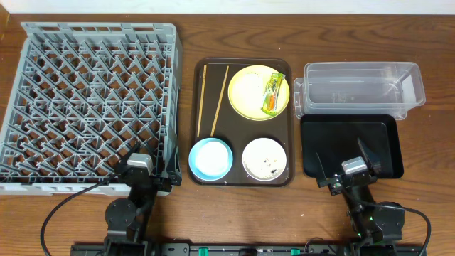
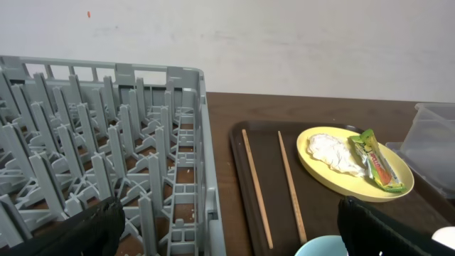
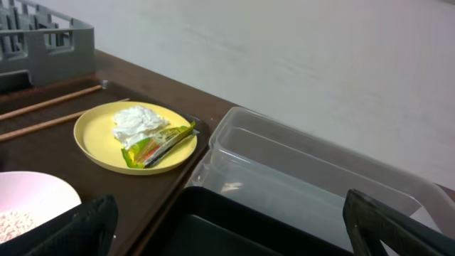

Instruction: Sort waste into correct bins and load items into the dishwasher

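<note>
A brown tray (image 1: 242, 158) holds two chopsticks (image 1: 210, 99), a yellow plate (image 1: 245, 96) with a white crumpled tissue and a green wrapper (image 1: 272, 94), a blue bowl (image 1: 210, 158) and a white bowl (image 1: 265, 159) with crumbs. The grey dish rack (image 1: 89, 99) stands at the left. A clear bin (image 1: 359, 89) and a black bin (image 1: 352, 146) stand at the right. My left gripper (image 1: 151, 153) is open and empty at the rack's near right corner. My right gripper (image 1: 345, 160) is open and empty over the black bin's near edge. The left wrist view shows the rack (image 2: 106, 163), chopsticks (image 2: 274, 185) and plate (image 2: 334, 174).
The right wrist view shows the yellow plate (image 3: 96, 139) with the wrapper (image 3: 160, 144), the clear bin (image 3: 298, 171), the black bin (image 3: 234, 227) and the white bowl (image 3: 28, 203). A pale wall stands behind the brown table.
</note>
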